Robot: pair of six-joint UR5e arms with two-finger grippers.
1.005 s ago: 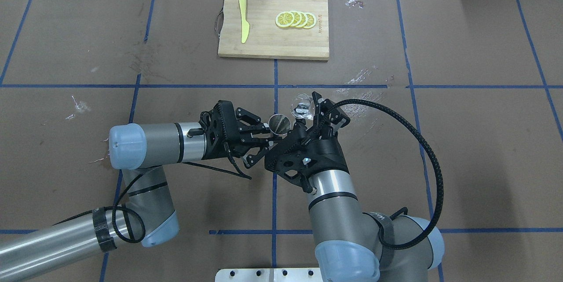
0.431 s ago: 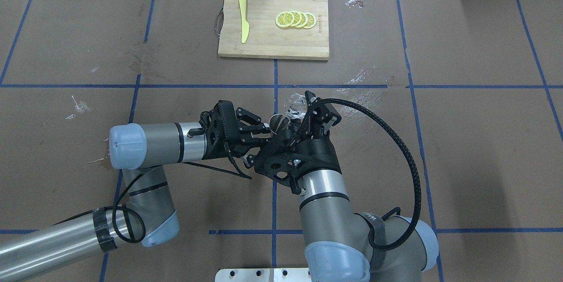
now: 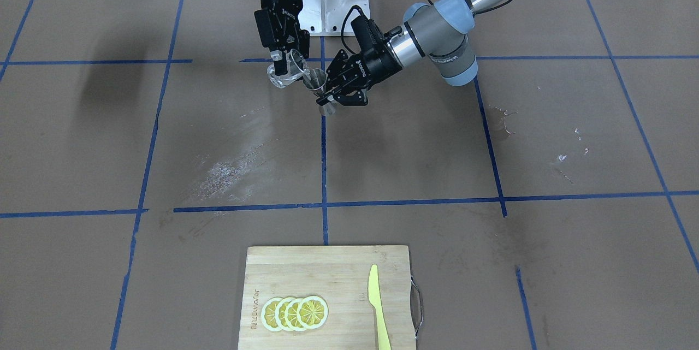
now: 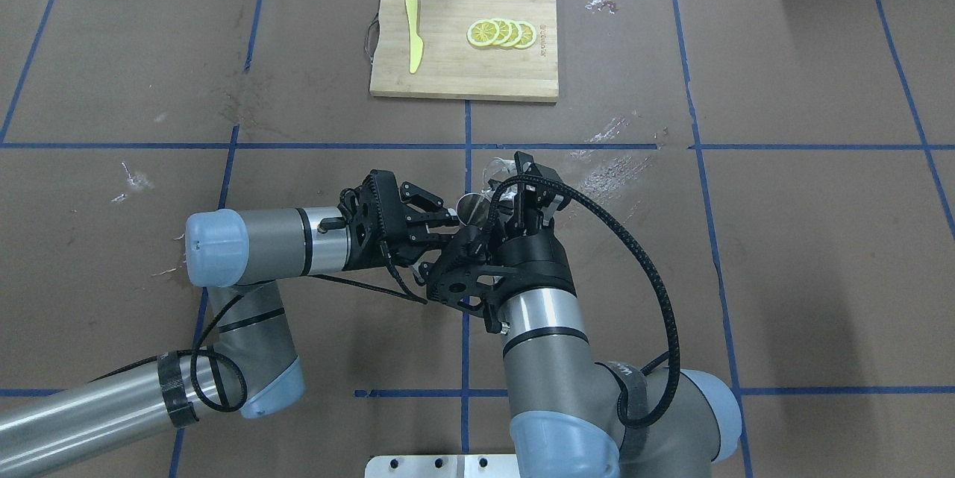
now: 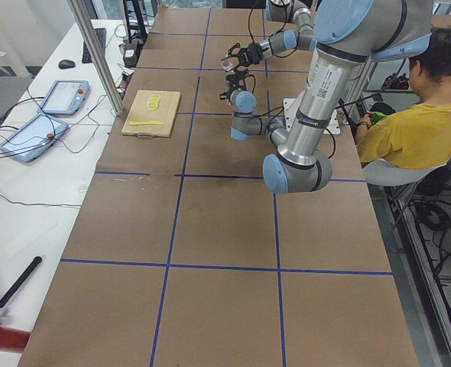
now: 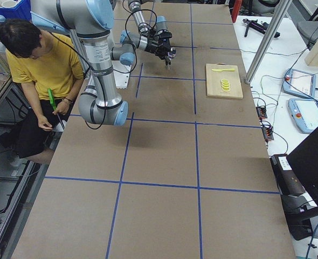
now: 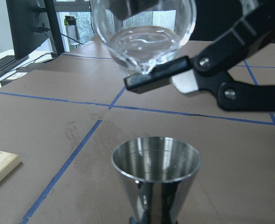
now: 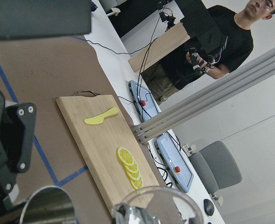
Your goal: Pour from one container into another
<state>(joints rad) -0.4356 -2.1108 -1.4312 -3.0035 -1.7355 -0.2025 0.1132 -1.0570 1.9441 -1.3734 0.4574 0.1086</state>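
Claws: right gripper [image 3: 283,70] clamped on tilted glass cup [image 3: 292,76], clear liquid at its lip | left gripper [image 3: 326,100] clamped on upright steel jigger [image 3: 315,81] | cup at 12 o'clock above jigger mouth in left wrist view, not touching | cutting board [image 4: 462,75] at table's [image 4: 783,239] 12 o'clock in overhead view

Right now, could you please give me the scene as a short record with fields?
left end effector: shut on the jigger, held upright
right end effector: shut on the glass cup, tilted, lip above the jigger's mouth, not touching
pour: clear liquid seems pooled at the lip; no stream visible
cutting board: far side, with lemon slices and a yellow knife
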